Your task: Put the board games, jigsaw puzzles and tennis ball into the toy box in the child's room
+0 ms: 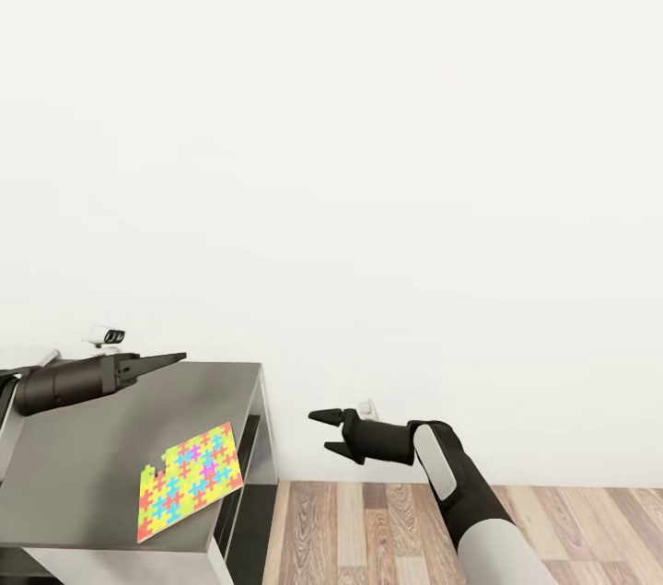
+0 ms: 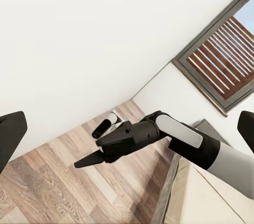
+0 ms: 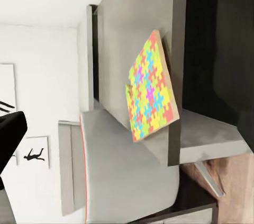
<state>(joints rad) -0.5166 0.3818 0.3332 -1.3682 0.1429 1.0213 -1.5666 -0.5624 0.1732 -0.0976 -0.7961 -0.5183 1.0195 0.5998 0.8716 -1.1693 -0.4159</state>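
One jigsaw puzzle (image 1: 190,481) lies flat on the grey bench (image 1: 83,465), at its front corner overhanging the edge, with the left end effector (image 1: 170,357) open above the bench's far edge and the right end effector (image 1: 324,432) released, empty, beside the bench over wood-plank floor (image 1: 368,530).

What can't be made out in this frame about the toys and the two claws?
- Jigsaw puzzle: one shows on the table; whether its corner overhangs the edge is unclear.
- Toy box: no view shows it, so its contents are hidden.
- Left claw: in the head view its fingers overlap, so open or shut is unreadable.
- Right claw: open, holding nothing.
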